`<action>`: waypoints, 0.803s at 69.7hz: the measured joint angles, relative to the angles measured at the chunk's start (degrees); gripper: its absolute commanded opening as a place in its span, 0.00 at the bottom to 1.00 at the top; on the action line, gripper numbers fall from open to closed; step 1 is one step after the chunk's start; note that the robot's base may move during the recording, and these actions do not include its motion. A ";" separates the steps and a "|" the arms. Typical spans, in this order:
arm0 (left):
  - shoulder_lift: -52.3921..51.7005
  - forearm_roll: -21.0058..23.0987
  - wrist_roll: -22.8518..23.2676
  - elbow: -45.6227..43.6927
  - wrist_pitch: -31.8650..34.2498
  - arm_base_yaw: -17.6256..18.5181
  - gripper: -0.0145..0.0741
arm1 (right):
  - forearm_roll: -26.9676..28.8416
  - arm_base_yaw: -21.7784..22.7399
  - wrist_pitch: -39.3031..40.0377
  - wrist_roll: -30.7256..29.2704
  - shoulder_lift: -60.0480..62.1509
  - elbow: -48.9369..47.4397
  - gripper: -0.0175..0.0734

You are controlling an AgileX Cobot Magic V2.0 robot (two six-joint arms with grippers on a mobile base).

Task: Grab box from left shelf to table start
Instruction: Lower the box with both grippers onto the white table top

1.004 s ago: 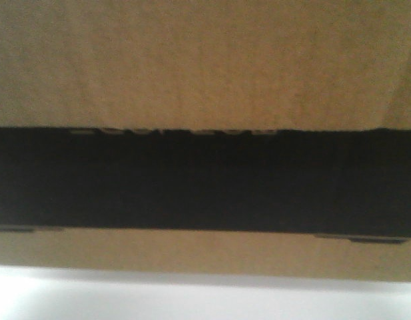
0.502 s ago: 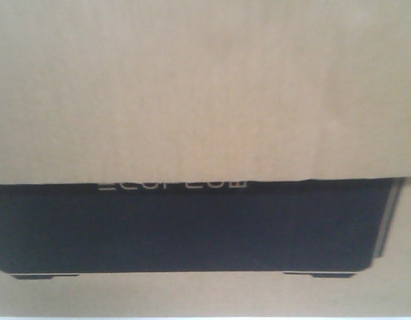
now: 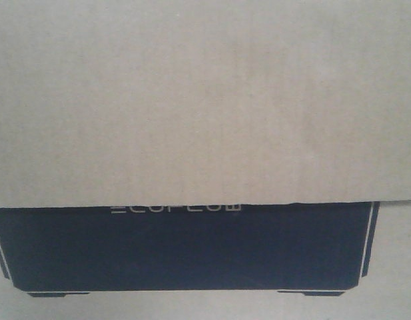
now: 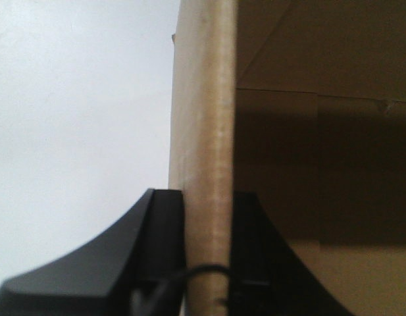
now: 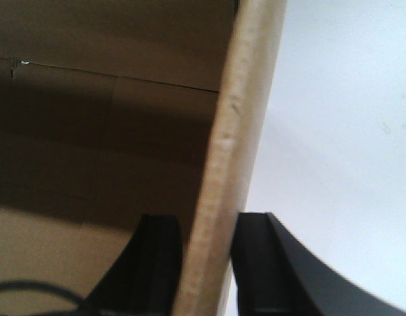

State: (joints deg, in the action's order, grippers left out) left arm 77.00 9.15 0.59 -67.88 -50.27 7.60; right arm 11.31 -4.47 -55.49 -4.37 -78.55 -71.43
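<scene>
Front-facing view: the box (image 3: 205,100) fills the frame, black printed panel (image 3: 185,247) low. Left gripper (image 4: 206,263) clamps one box wall edge-on between its fingers; right gripper (image 5: 206,263) clamps another wall likewise. Pale surface (image 4: 77,131) lies outboard of each gripper.

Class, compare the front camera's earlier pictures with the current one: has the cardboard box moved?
Yes. The box sits lower in the front view: its black panel has slid down, and the pale surface once visible beneath the box is now covered.
</scene>
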 measured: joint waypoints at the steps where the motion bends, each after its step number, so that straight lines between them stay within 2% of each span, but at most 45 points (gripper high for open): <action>1: 0.00 0.11 -0.13 0.00 0.11 0.00 0.05 | 0.00 0.00 0.00 0.00 0.00 0.00 0.32; 7: 0.00 0.09 -0.59 0.00 0.11 0.00 0.06 | 0.00 0.00 0.00 0.00 0.00 0.00 0.47; 11: 0.00 0.09 -0.90 0.00 0.11 0.00 0.11 | 0.00 0.00 0.00 0.00 0.00 0.00 0.58; 17: 0.00 0.38 -1.03 0.00 0.11 0.00 0.27 | 0.15 0.00 -0.12 0.00 0.00 0.00 0.74; 22: 0.00 1.67 -1.26 0.00 0.11 0.00 0.45 | 0.68 0.00 -0.49 0.00 0.00 0.00 0.80; 27: 0.00 3.39 -1.38 -0.27 1.04 0.00 0.63 | 1.22 -0.10 -0.49 0.00 0.00 0.00 0.81; 35: 0.02 5.70 -1.38 -0.39 1.45 0.10 0.78 | 1.87 -0.20 -0.49 -0.10 0.00 -0.09 0.81; 48: 0.13 6.56 -1.38 -0.28 1.35 0.32 0.79 | 0.92 -0.45 -0.49 -0.10 0.00 -0.09 0.81; 56: 0.13 4.77 -1.38 -1.37 0.80 0.32 0.79 | -0.40 -0.55 -0.49 -0.12 0.10 -0.12 0.81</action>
State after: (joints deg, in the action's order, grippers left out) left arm 77.13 13.92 -0.79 -69.25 -49.46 7.92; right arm 10.92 -5.03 -55.98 -4.49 -78.44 -71.54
